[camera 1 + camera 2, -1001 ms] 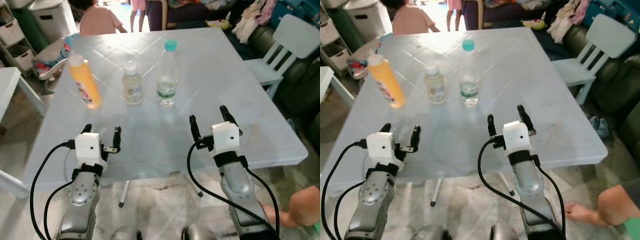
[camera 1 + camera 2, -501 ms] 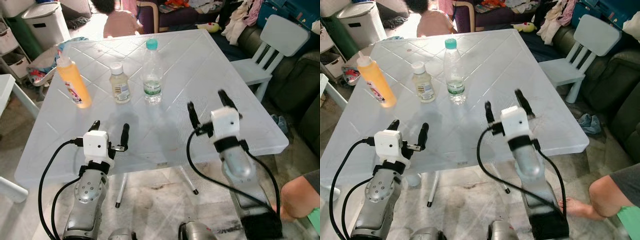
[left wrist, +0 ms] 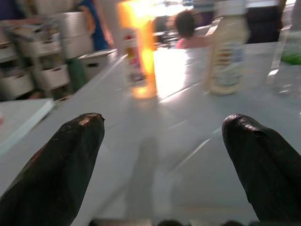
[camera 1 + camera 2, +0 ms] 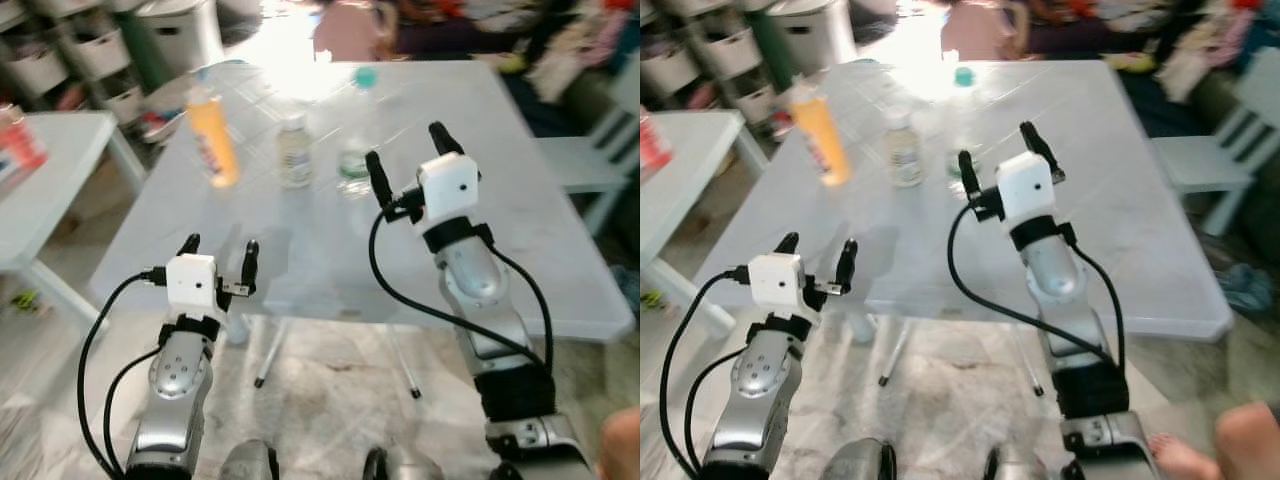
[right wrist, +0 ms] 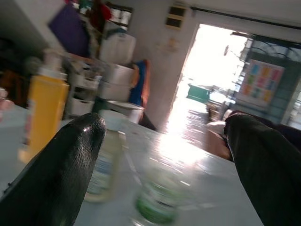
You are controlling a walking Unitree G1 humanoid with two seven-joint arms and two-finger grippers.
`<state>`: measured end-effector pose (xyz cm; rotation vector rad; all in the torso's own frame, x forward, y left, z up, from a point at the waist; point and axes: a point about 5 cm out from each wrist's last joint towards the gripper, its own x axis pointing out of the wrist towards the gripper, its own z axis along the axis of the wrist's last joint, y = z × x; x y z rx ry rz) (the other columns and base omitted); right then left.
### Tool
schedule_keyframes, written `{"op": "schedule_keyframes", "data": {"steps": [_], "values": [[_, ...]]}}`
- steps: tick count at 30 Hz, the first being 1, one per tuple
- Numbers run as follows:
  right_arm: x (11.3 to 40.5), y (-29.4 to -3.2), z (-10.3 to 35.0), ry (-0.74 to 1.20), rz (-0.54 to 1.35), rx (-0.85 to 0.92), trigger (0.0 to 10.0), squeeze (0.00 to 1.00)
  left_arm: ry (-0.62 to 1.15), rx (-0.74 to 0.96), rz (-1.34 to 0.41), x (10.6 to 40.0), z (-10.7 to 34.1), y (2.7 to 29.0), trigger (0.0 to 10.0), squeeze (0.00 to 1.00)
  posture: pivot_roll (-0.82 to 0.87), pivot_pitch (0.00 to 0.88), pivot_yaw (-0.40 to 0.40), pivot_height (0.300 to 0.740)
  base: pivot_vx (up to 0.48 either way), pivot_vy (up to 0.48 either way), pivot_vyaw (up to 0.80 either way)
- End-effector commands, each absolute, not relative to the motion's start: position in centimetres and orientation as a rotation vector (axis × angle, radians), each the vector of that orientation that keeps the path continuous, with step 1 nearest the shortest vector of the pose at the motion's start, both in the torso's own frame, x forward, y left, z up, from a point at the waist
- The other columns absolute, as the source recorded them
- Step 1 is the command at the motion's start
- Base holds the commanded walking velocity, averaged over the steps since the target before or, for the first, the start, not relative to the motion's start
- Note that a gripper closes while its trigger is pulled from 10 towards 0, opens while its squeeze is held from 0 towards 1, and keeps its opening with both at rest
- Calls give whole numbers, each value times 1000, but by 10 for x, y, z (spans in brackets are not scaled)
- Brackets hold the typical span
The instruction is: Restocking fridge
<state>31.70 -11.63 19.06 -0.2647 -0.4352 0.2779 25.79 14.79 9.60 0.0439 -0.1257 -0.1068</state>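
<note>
Spanning most of the scene, a pale square surface [image 4: 520, 250] carries three bottles in a row toward its far side, well apart from both hands. A lower white table [image 4: 40, 190] sits to the robot's left, and storage bins [image 4: 95, 50] line the floor beyond it. The right hand [image 4: 408, 158] is raised over the surface, its two black fingers spread apart and gripping nothing, pointing toward the bottles. The left hand [image 4: 218, 258] hovers at the near edge, fingers also spread and empty. The orange bottle [image 4: 213, 138] stands farthest left, the small pale bottle [image 4: 294, 150] in the middle, and the clear water bottle with a teal cap [image 4: 355, 135] on the right.
</note>
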Motion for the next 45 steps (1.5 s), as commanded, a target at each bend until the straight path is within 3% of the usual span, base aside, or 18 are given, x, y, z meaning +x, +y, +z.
{"op": "schedule_keyframes", "data": {"steps": [1,12,32,45], "values": [[314,-115,192,-454,291,-241,10000,0,-126,36,-104,259,98,149,10000,0,16,82,59,740,0,0,0],[327,-124,204,-458,234,-226,10000,0,-126,49,-97,262,99,152,10000,0,34,92,65,740,0,0,0],[385,-118,246,-418,132,-158,10000,0,-104,127,-135,258,105,167,10000,0,131,96,159,740,0,0,0],[398,-110,258,-421,166,-217,10000,0,-90,127,-142,256,105,165,10000,0,129,105,150,740,0,0,0]]}}
